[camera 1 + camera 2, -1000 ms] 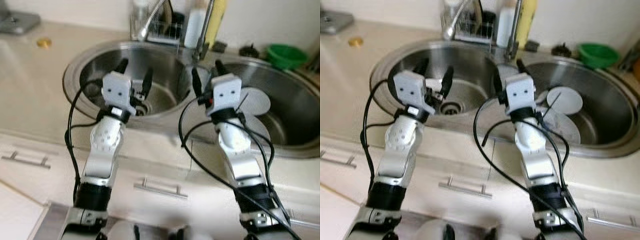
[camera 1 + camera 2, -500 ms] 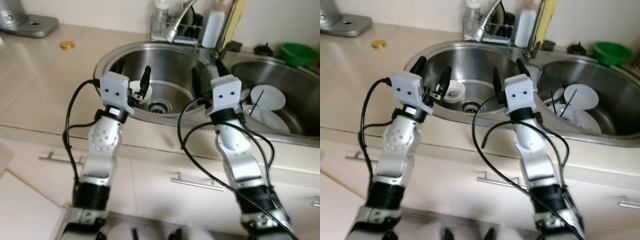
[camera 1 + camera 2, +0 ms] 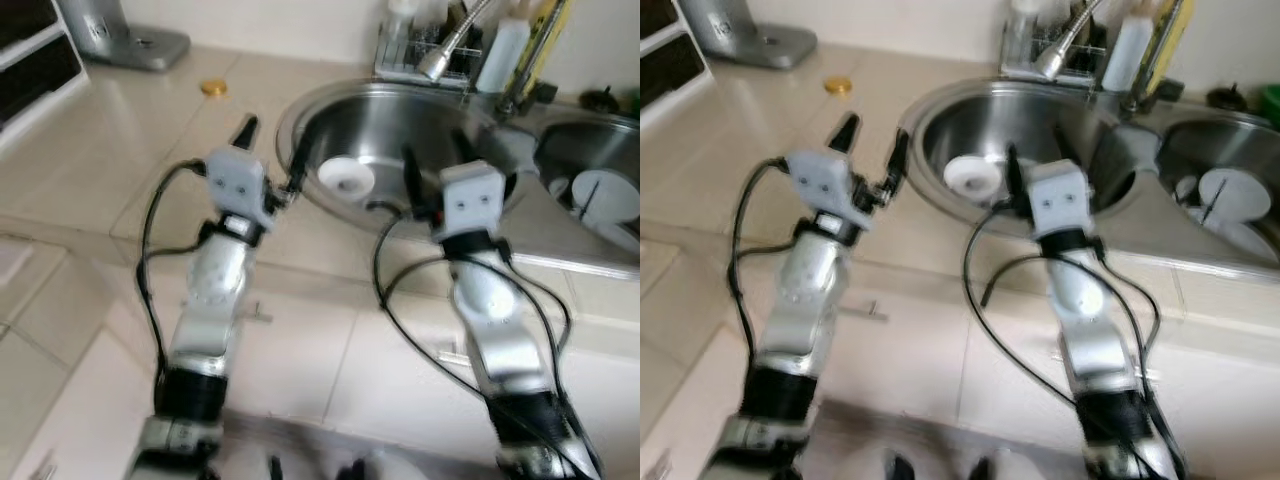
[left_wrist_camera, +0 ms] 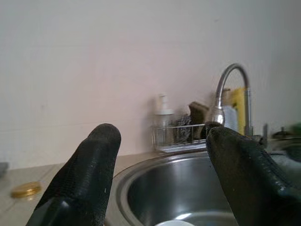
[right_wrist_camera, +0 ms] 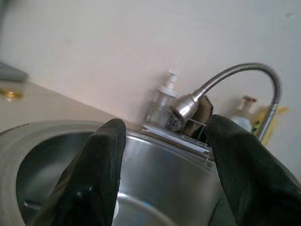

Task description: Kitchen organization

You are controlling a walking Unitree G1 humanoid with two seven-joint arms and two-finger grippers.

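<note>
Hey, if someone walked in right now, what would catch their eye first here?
Two silver arms reach over the counter edge, the left end effector and the right end effector both open and empty. Beyond them, a white round cup sits in the left stainless steel sink basin. White plates lie in the right basin.
</note>
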